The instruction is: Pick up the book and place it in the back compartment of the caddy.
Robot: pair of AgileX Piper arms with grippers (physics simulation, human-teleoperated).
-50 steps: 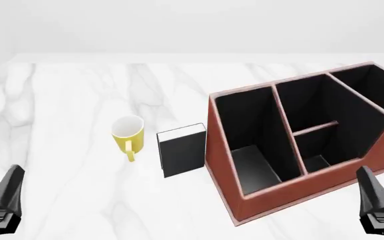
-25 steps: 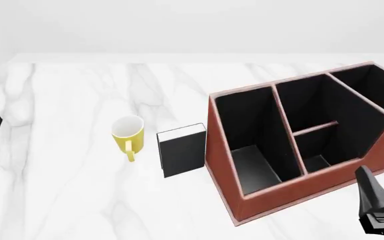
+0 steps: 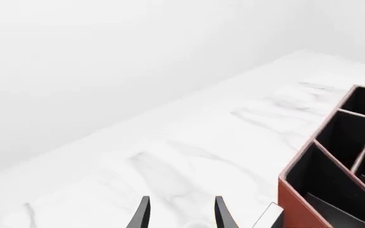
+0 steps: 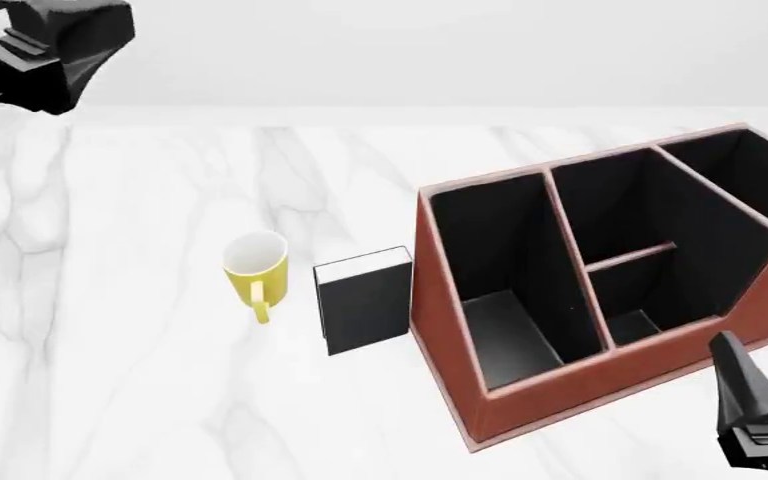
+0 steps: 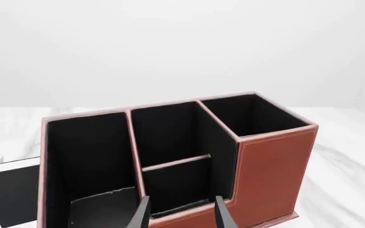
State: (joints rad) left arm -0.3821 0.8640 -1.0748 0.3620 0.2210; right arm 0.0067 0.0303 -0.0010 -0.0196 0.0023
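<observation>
The black book (image 4: 364,300) stands upright on the table, touching or nearly touching the caddy's (image 4: 454,330) left wall; it also shows in the right wrist view (image 5: 8,192). The caddy is reddish-brown with a black interior. Its front compartment (image 4: 634,320) is the small cell between the short cross divider and the low near wall, and looks empty (image 5: 176,183). My left arm (image 4: 44,45) is raised high at the far left, its gripper (image 3: 181,216) open and holding nothing. At the caddy's near right corner, my right gripper (image 5: 181,216) is open too, one finger (image 4: 744,390) showing.
A yellow mug (image 4: 256,268) stands just left of the book, handle toward the near edge. The white marble table (image 4: 157,380) runs wide to the left and in front of both. The caddy's tall far walls (image 4: 744,135) rise at the right.
My left arm has swung up from the lower left edge to the upper left corner of the front view. The right arm, book, mug and caddy have not moved.
</observation>
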